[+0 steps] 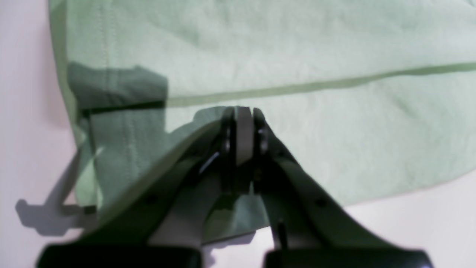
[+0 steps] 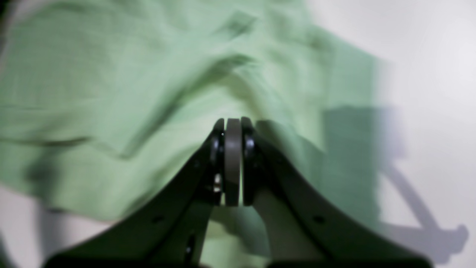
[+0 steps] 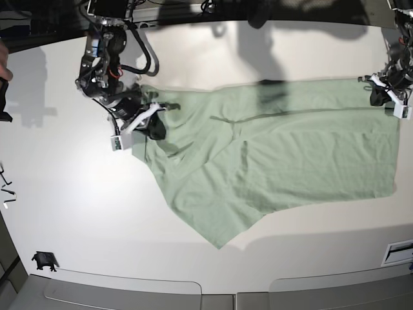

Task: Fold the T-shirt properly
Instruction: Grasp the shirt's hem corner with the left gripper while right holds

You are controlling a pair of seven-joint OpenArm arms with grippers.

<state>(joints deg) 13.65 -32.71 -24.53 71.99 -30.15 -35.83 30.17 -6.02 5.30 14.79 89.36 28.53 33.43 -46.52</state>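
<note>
The pale mint-green T-shirt lies spread across the white table, with one pointed corner hanging toward the front edge. My right gripper is at the shirt's left upper corner. In the right wrist view its jaws are pressed together over the blurred, rumpled cloth. My left gripper is at the shirt's right upper corner. In the left wrist view it is shut, with the shirt lying flat below its fingers.
A small black clip lies near the front left corner. Small white parts lie at the left edge. A slotted plate sits at the front right. Dark gear stands behind the table's back edge.
</note>
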